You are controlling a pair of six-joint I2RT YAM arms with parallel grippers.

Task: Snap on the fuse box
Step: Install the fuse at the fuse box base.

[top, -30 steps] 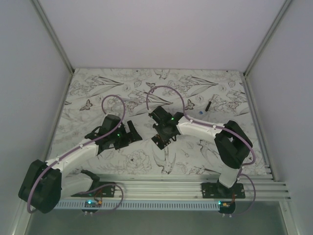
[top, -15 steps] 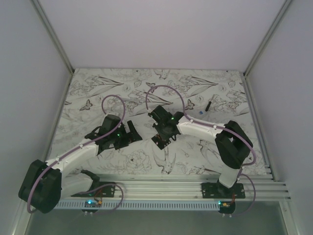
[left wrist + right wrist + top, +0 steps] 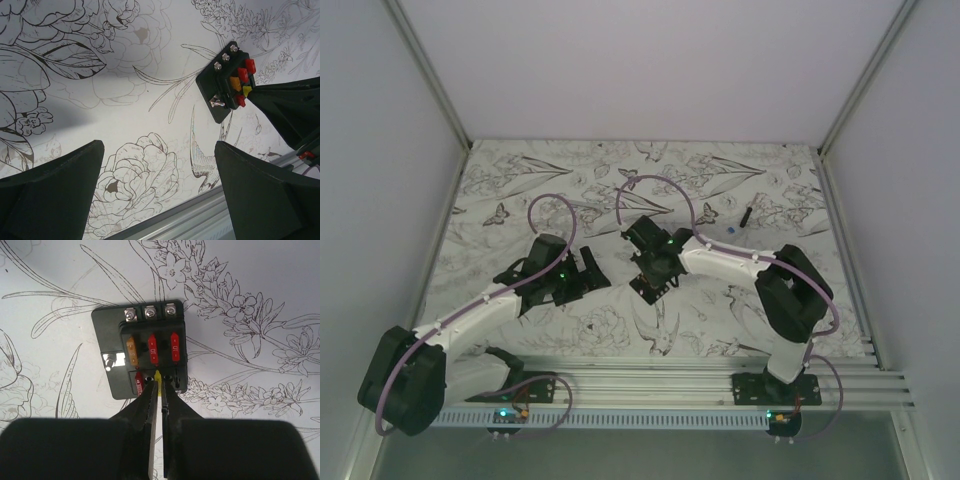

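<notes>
Near edge: the left gripper hovers over the floral table, its fingers spread wide and grasping nothing. Centre: the fuse box lies flat on the table, to the right of the left gripper, with its red and orange fuses facing up. The right gripper meets the box's near edge, its tips pinched on a yellow fuse. Far right: a short black bar lies well apart.

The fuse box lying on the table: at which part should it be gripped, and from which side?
Probably across two opposite outer edges of the fuse box, coming straight down from above. It lies flat, face up, and its raised fuses stand on the face, so only the plain sides offer a hold.
</notes>
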